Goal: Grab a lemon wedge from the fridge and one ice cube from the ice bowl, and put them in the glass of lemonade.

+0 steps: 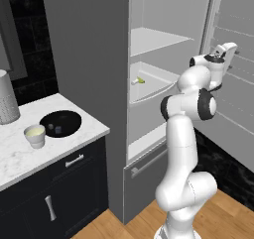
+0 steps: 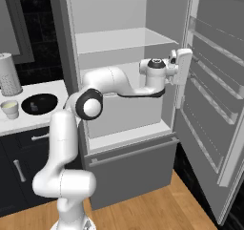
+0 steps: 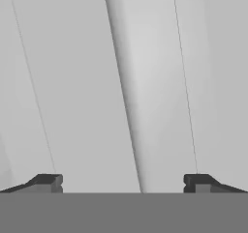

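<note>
We see glossy white arm [image 1: 182, 149], rounded tubular links, bulbous at bends. Dark grey-black rings at joints, black round cap on wrist. We note boxy white hand, gripper [image 3: 123, 181] with two small dark squared fingertips [image 3: 47, 181].

You have a white marble counter [image 1: 15, 156] at the left, above dark navy cabinets [image 1: 54, 203] with pale handles. A tall perforated grey-white cylinder [image 1: 7, 98], perhaps a utensil holder, stands at its far edge. Below lies a wooden floor [image 2: 157, 210].
</note>
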Controlling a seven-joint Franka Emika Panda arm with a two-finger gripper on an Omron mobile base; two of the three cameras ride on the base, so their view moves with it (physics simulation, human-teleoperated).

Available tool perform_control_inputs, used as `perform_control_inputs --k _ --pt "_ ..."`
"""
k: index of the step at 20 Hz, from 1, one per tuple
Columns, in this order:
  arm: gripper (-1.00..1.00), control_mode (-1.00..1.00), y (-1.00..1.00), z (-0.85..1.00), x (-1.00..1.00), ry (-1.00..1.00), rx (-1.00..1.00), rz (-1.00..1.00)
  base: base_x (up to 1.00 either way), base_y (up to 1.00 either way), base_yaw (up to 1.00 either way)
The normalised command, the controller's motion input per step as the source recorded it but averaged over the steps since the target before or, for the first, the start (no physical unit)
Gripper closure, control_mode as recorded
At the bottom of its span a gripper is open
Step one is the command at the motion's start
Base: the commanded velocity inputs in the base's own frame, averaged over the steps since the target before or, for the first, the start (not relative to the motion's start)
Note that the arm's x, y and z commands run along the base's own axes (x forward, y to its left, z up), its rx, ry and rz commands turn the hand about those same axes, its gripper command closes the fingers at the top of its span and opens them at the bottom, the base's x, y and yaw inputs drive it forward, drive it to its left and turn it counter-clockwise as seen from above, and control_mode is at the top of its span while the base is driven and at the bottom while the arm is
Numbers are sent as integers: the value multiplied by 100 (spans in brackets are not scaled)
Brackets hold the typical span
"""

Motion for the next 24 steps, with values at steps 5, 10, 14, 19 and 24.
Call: perform_control_inputs --k 5,10,14,19,24 --pt "-100 -100 2 52 -85 -9 0 0 0 0 0" --pt "-100 -100 -10 26 -53 -1 0 -2 0 0 0" --pt "-100 -100 -39 0 -7 1 -1 -8 0 0 0" --pt "-100 -100 -50 -7 14 5 -3 -6 0 0 0" --pt "-100 -100 -56 -18 34 10 -3 -3 0 0 0"
